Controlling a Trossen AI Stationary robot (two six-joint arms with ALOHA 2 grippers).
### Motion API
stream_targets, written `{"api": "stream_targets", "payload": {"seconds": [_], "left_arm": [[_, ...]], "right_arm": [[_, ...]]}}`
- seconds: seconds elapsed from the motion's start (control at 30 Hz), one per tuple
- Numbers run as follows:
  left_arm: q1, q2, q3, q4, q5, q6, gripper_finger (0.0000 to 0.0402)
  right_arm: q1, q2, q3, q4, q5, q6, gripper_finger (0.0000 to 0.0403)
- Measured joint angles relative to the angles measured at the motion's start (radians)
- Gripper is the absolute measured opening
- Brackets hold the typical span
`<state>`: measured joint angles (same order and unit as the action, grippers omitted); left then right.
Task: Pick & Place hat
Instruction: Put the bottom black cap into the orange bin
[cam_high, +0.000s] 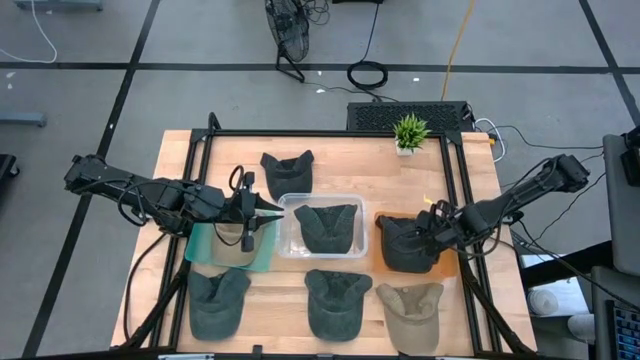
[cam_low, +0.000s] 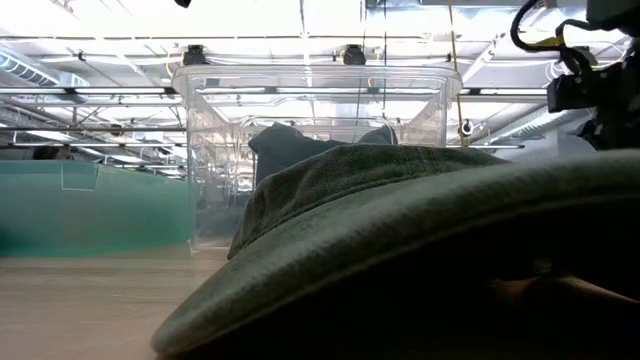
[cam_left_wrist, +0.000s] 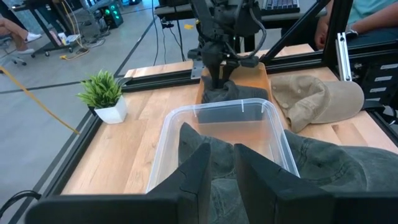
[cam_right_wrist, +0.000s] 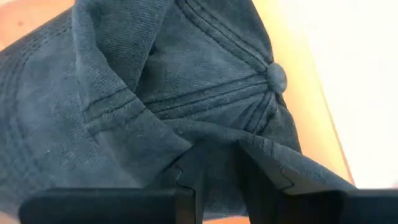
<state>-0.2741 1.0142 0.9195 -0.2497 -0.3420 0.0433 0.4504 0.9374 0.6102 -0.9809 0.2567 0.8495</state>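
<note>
A dark hat (cam_high: 328, 226) lies in the clear bin (cam_high: 290, 203) at the table's middle; the low view shows the same hat (cam_low: 300, 145) through the bin's wall. My left gripper (cam_high: 270, 209) hovers at the bin's left rim, its fingers (cam_left_wrist: 194, 171) a narrow gap apart over this hat (cam_left_wrist: 217, 155). Another dark hat (cam_high: 402, 243) sits on the orange tray (cam_high: 381, 219). My right gripper (cam_high: 428, 226) is down on this hat and shut on its cloth (cam_right_wrist: 186, 74). A tan hat (cam_high: 232, 252) rests on the teal tray (cam_high: 200, 245). My right gripper pinches a raised fold of the dark hat's crown (cam_right_wrist: 217, 149) between its two fingers (cam_right_wrist: 273, 177), a short way from the top button (cam_right_wrist: 277, 76). It comes slanting down from the table's right side. The hat rests on the orange tray.
More hats lie on the table: a dark one at the far side (cam_high: 287, 170), two dark ones near the front edge (cam_high: 217, 300) (cam_high: 336, 300), and a tan one at the front right (cam_high: 411, 308). A small potted plant (cam_high: 409, 131) stands at the far edge.
</note>
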Motion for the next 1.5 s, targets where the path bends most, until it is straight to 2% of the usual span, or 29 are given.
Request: {"api": "stream_targets", "payload": {"seconds": [0.17,0.37,0.53,0.67,1.0,1.13,1.23,1.33,1.5], "left_arm": [[0.000,0.000,0.000,0.001,0.000,0.005,0.0081],[0.000,0.000,0.000,0.000,0.000,0.006,0.0081],[0.000,0.000,0.000,-0.007,0.000,0.006,0.0081],[0.000,0.000,0.000,-0.007,0.000,0.006,0.0081],[0.000,0.000,0.000,-0.007,0.000,0.004,0.0081],[0.000,0.000,0.000,0.003,0.000,0.010,0.0081],[0.000,0.000,0.000,0.013,0.000,0.011,0.0081],[0.000,0.000,0.000,0.012,0.000,0.011,0.0081],[0.000,0.000,0.000,-0.005,0.000,0.007,0.0081]], "right_arm": [[0.000,-0.054,0.093,-0.083,0.023,-0.024,0.0075],[-0.001,-0.108,0.108,-0.155,0.137,-0.046,0.0075],[-0.007,-0.109,0.064,-0.244,0.135,0.054,0.0075],[-0.008,-0.106,0.032,-0.205,0.121,0.055,0.0071],[-0.012,-0.099,0.050,-0.175,0.110,0.054,0.0049],[-0.012,-0.100,0.090,-0.041,0.198,-0.055,0.0041],[-0.012,-0.094,0.084,0.222,0.242,-0.257,0.0038],[-0.033,-0.064,0.057,0.435,0.240,-0.390,0.0038],[-0.095,0.011,0.025,0.485,0.241,-0.416,0.0038]]}}
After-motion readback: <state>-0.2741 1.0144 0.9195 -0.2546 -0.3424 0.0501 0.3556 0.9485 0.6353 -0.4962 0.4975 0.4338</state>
